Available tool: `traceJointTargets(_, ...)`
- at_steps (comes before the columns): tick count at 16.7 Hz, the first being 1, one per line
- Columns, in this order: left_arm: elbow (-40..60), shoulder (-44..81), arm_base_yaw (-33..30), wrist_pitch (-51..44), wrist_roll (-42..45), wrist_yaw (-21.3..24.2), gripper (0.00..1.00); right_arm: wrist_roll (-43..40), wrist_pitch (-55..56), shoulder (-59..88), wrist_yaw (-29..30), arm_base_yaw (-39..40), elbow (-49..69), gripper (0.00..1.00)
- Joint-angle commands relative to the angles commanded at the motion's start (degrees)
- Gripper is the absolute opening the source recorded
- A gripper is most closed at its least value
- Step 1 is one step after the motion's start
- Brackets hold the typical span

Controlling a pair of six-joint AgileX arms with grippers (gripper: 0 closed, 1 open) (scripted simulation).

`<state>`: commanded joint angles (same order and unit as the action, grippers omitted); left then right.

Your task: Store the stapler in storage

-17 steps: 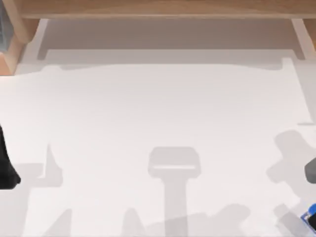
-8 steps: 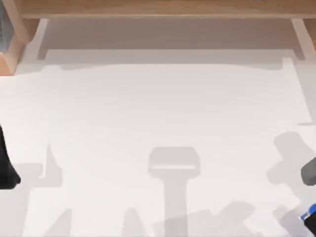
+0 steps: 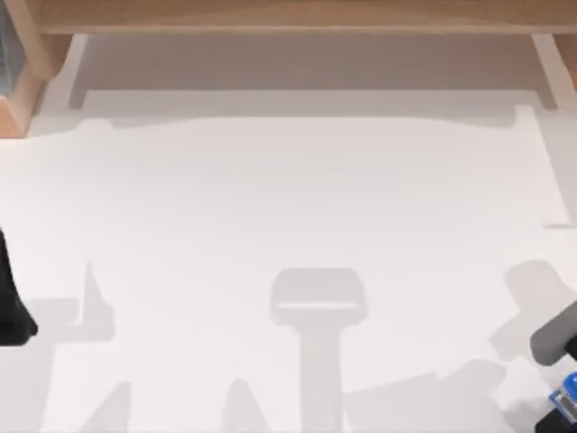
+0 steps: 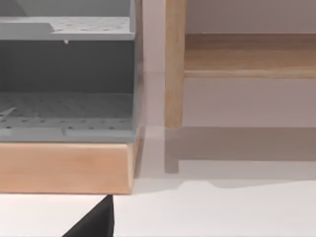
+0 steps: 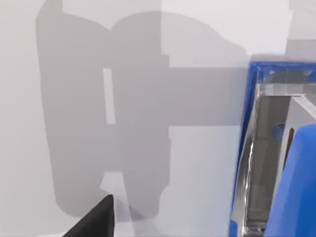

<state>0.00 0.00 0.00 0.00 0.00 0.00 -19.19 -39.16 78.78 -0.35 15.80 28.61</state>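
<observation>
Stapler (image 3: pixel 568 394) at near-right desk (image 3: pixel 288 225) corner, right tool (image 3: pixel 561 417) beside it; grip state cannot be told. Centre your tool over it before closing.

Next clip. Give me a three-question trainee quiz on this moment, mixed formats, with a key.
1. True or false: the stapler already sits inside the grey storage unit.
2. Multiple choice: in the top view, the stapler lies at the table's A) far left edge B) centre C) near right corner.
3. Fill in: the arm beside the stapler in the top view is the ____ arm.

Key: 1. False; it lies on the white tabletop, with the right wrist view looking at its blue body up close. 2. C. 3. Right; the left arm is at the table's left edge.
</observation>
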Motion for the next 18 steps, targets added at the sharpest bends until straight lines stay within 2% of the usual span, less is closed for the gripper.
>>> traceJointTargets(4, 0.0, 0.0, 0.0, 0.0, 0.0, 0.0, 1.0, 0.0, 0.4, 0.2, 0.0, 0.0, -0.3, 1.0)
traceJointTargets(17, 0.0, 0.0, 0.0, 0.0, 0.0, 0.0, 1.0, 0.0, 0.4, 0.2, 0.0, 0.0, -0.3, 0.02)
traceJointTargets(18, 0.0, 0.0, 0.0, 0.0, 0.0, 0.0, 1.0, 0.0, 0.4, 0.2, 0.0, 0.0, -0.3, 0.0)
